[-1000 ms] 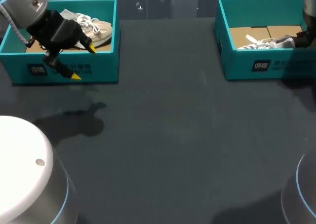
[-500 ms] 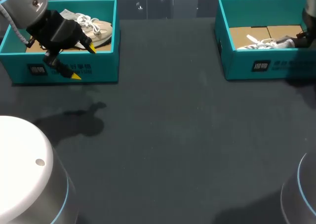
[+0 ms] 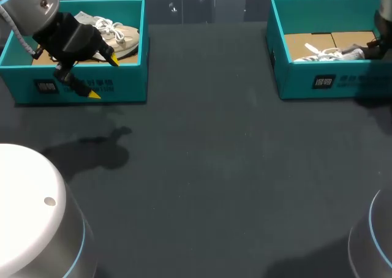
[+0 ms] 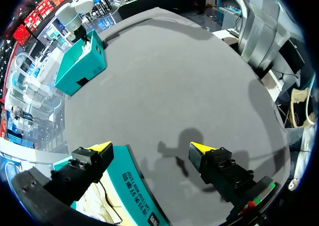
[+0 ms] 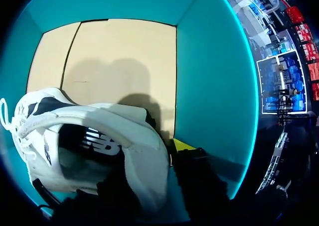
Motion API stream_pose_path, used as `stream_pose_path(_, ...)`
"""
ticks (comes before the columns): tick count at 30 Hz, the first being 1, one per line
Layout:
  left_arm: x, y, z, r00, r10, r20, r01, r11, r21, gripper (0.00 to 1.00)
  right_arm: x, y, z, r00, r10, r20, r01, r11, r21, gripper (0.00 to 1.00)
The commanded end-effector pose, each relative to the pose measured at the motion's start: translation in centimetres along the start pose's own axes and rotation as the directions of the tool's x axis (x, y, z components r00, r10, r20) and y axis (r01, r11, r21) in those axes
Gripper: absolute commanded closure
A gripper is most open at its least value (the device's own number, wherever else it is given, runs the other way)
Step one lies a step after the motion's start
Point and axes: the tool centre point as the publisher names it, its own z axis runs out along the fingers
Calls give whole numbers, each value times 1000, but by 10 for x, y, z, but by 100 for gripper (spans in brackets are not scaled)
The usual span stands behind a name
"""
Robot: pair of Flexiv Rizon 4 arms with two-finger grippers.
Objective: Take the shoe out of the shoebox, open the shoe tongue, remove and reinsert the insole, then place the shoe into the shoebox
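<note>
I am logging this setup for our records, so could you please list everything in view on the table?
Shoeboxes: two, teal, open; left shoebox and right shoebox at the table's far side.
Shoes: two, white with laces; left shoe inside the left shoebox, right shoe inside the right shoebox on its tan cardboard floor.
Table: one, dark grey, under everything.
Left gripper: one, black with yellow tips, open, over the left shoebox's front wall.
Right gripper: one, black with yellow tips, inside the right shoebox, shut on the right shoe's heel wall.
</note>
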Motion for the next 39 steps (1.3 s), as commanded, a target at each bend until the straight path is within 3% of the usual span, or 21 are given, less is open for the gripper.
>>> stream_pose_path(1,1,0,0,1000,1,0,-1,1000,-3,0,1,-2,-3,1000,3,1,-3,1000,-8,70)
stream_pose_path(16,1,0,0,1000,1,0,-1,1000,-3,0,3,-2,-15,1000,14,-13,-14,1000,-17,51)
stream_pose_path(19,1,0,0,1000,1,0,-1,1000,-3,0,3,-1,-21,999,30,-24,-30,1000,-9,34)
stream_pose_path(24,1,0,0,1000,1,0,-1,1000,-3,0,3,1,-31,999,44,-19,-44,999,-4,23)
stream_pose_path(28,1,0,0,1000,1,0,-1,1000,-3,0,1,2,-41,998,57,-20,-57,998,-14,18)
stream_pose_path(33,1,0,0,1000,1,0,-1,1000,-3,0,0,2,-58,996,81,-23,-81,996,-21,4)
stream_pose_path(39,1,0,0,1000,1,0,-1,1000,-3,0,1,2,-93,993,114,-39,-114,993,-1,0)
